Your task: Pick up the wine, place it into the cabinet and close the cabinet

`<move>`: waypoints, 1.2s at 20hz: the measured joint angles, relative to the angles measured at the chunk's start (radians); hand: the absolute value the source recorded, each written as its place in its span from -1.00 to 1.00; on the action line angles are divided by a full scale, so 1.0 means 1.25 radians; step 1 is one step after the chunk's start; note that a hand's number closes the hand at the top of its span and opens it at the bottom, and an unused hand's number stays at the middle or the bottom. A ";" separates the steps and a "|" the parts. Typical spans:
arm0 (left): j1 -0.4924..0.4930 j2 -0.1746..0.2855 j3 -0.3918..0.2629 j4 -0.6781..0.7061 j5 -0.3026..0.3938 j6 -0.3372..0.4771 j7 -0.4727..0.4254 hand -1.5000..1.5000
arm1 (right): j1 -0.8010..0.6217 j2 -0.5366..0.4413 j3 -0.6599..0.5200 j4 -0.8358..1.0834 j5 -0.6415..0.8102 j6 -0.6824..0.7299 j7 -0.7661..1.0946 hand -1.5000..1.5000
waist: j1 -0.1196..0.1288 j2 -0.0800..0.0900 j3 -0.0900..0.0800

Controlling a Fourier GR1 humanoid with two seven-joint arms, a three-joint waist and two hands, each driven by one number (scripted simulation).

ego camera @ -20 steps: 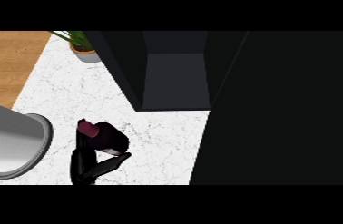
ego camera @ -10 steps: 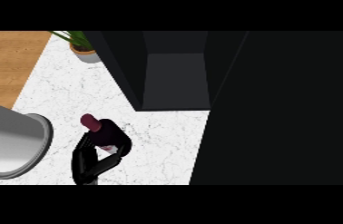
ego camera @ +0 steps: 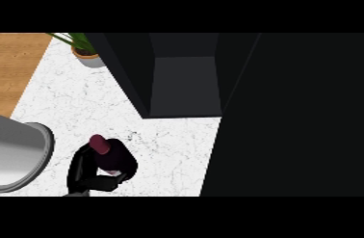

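A single camera sits up at the robot's head and looks steeply down on the white marble desk (ego camera: 177, 145). It faces outward, toward the open cabinet (ego camera: 185, 83) and the potted plant (ego camera: 84, 50) at the far edge. It sits close in: the left hand (ego camera: 85, 168), curled round the wine (ego camera: 98, 144), comes in from the bottom edge.

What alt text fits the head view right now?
The left hand, low at the left, curls round the wine bottle over the white counter. The dark cabinet stands open beyond it, and a potted plant sits at the top left.
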 measured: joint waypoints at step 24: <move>0.048 -0.047 -0.143 -0.346 -0.013 -0.079 0.247 1.00 | 0.076 -0.064 0.008 -0.012 -0.006 -0.023 -0.081 -1.00 | 0.011 -0.002 0.001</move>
